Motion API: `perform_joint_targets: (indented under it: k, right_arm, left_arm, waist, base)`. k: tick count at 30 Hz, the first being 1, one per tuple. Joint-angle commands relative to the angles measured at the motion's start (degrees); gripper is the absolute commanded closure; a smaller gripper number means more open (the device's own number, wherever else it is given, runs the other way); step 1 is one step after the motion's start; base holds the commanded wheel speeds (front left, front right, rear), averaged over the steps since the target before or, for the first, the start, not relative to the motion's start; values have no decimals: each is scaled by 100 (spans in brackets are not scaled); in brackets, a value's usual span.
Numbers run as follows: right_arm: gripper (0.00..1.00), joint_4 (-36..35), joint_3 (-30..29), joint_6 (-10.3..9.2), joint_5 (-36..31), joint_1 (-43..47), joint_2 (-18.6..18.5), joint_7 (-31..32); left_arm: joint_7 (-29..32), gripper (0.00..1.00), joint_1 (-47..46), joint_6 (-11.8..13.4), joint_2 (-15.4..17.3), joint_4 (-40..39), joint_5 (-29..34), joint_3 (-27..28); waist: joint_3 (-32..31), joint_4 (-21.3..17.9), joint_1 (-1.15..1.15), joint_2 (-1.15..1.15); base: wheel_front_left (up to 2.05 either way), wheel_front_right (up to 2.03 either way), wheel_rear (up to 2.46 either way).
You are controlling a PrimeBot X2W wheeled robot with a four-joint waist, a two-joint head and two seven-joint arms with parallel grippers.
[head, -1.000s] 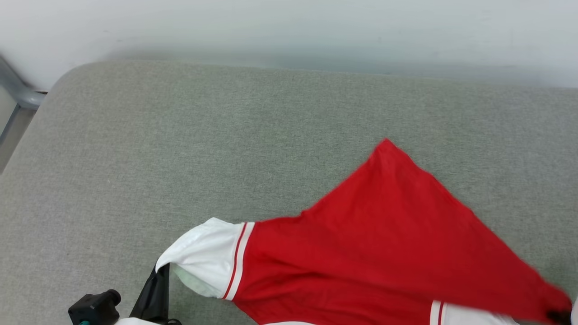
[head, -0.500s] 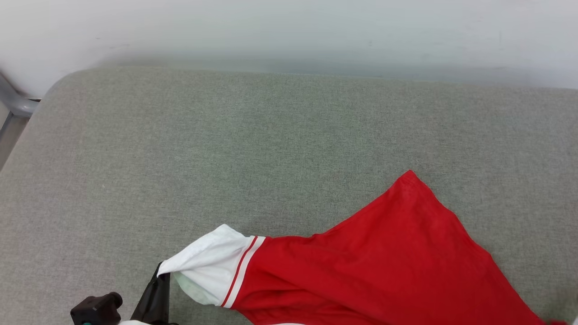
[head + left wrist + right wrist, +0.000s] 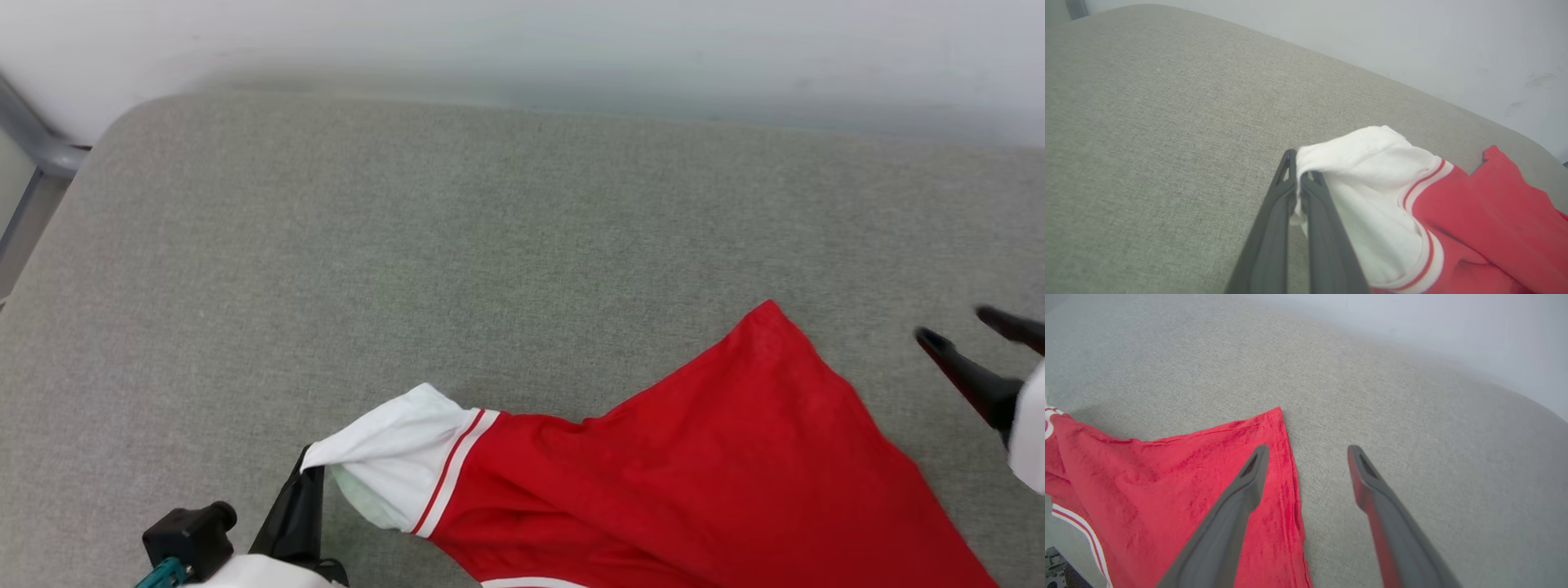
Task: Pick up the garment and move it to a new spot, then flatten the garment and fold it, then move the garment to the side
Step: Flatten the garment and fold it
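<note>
The garment point(image 3: 702, 482), a red jersey T-shirt with white sleeves and red-and-white stripe trim, lies plain side up on the grey cushion point(image 3: 408, 245), one corner pointing far. Its letters and number are hidden. My left gripper point(image 3: 314, 469) at the lower left is shut on the edge of the white sleeve point(image 3: 1355, 163), pinched between the two dark fingers point(image 3: 1274, 228). My right gripper point(image 3: 955, 327) hangs open at the right edge, apart from the cloth. In the right wrist view its spread fingers point(image 3: 1249, 486) hover above the garment's red corner point(image 3: 1274, 428).
The grey cushion stretches wide to the left and far side of the garment. A pale wall point(image 3: 522, 41) runs along its far edge. A grey metal frame point(image 3: 33, 147) shows past the cushion's left corner.
My right gripper has let go of the garment's right part and risen into view, open. The red cloth has dropped flatter onto the cushion. The camera shifted slightly.
</note>
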Motion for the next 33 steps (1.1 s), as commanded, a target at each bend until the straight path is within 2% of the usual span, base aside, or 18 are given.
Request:
perform_joint_targets:
  k: [1,7,8,14,22,30,31,32,33]
  right_arm:
    - [0,-11,241,-4,-57,-362,44,161]
    - [0,466,1303,-4,-175,-1568,5,1129]
    - [0,466,1303,-4,-175,-1568,5,1129]
    - [0,1236,2166,-4,-294,-2502,6,1767]
    - [0,2289,2914,-4,-417,-3162,107,1723]
    - [0,3002,3915,-2,-184,-3066,27,1422]
    - [59,3024,3975,-2,-162,-3103,31,1314]
    - [100,3039,4027,-3,-149,-3153,41,1184]
    - [100,3076,4057,-3,-110,-3205,61,1072]
  left_arm:
    - [-8,100,-119,-14,-24,1,42,-20]
    - [-52,100,-385,-87,-121,41,95,-116]
    - [-52,100,-385,-87,-121,41,95,-116]
    - [-106,100,-614,-161,-254,97,158,-195]
    - [-153,100,-964,-258,-430,176,269,-303]
    - [-171,100,-1058,-292,-513,282,325,-279]
    - [-175,100,-1052,-287,-511,293,330,-262]
    - [-178,100,-1040,-282,-508,300,332,-250]
    - [-181,100,-1024,-278,-501,312,335,-237]
  waist:
    - [118,84,0,0]
    - [430,269,0,0]
    - [430,269,0,0]
    - [713,455,0,0]
    - [1137,696,0,0]
    - [1259,719,0,0]
    - [1250,702,0,0]
    - [1236,679,0,0]
    - [1209,653,0,0]
  base:
    - [0,0,0]
    - [0,0,0]
    - [0,0,0]
    - [0,0,0]
    - [0,0,0]
    - [0,0,0]
    - [0,0,0]
    - [0,0,0]
    - [0,0,0]
